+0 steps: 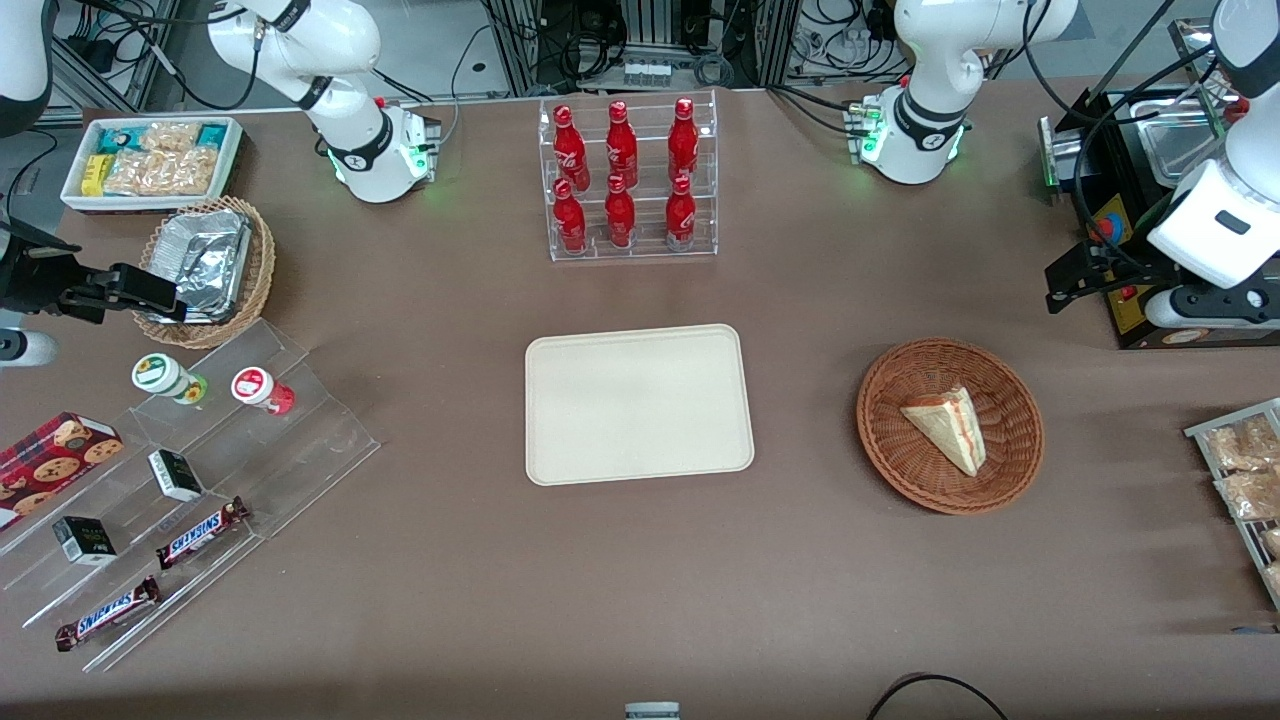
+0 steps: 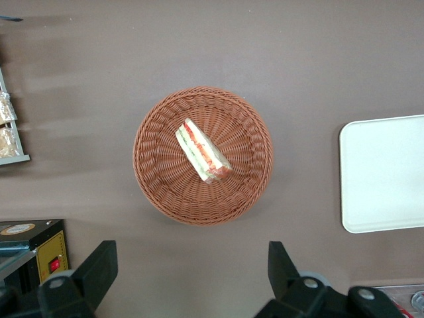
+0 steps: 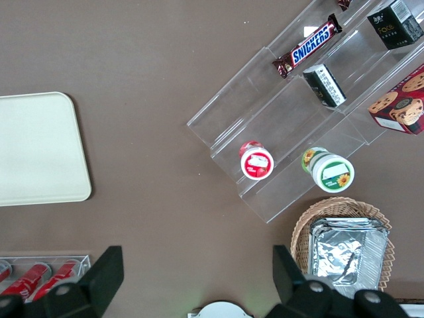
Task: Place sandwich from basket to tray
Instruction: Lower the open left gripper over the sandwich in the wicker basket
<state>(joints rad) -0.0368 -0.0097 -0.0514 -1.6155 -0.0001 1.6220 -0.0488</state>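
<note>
Hovering high over the table's working-arm end, your left arm's black two-finger gripper (image 2: pixel 189 271) has its fingers (image 2: pixel 99 268) spread wide apart w/ nothing between them; in the front view the gripper (image 1: pixel 1075 275) sits above the table edge next to a black box w/ a red button (image 1: pixel 1125 290). Looking down from the wrist cam, you've got the round reddish-brown woven wicker basket (image 2: pixel 156 179) on bare brown tabletop (image 2: pixel 265 59), not touched by the fingers. Inside it lies the small triangular white-bread sandwich (image 2: pixel 202 151), clear-wrapped, orange-red & green filling showing along its cut edge, roughly mid-basket, lying flat. In the front view the same sandwich (image 1: pixel 948 428) rests in the basket (image 1: pixel 890 400), well apart from the gripper and nearer to the front cam than it. Beside the basket, toward the table's middle, you see the flat cream-beige rectangular tray w/ rounded corners (image 1: pixel 638 403); nothing lies on it, and a strip of table separates it from the basket. Farther from the front cam than the tray stands a clear acrylic rack of six red bottles (image 1: pixel 628 180). Toward the working arm's end, nearer the front cam than the basket, a rack of bagged snacks (image 1: pixel 1240 465) pokes into view.
</note>
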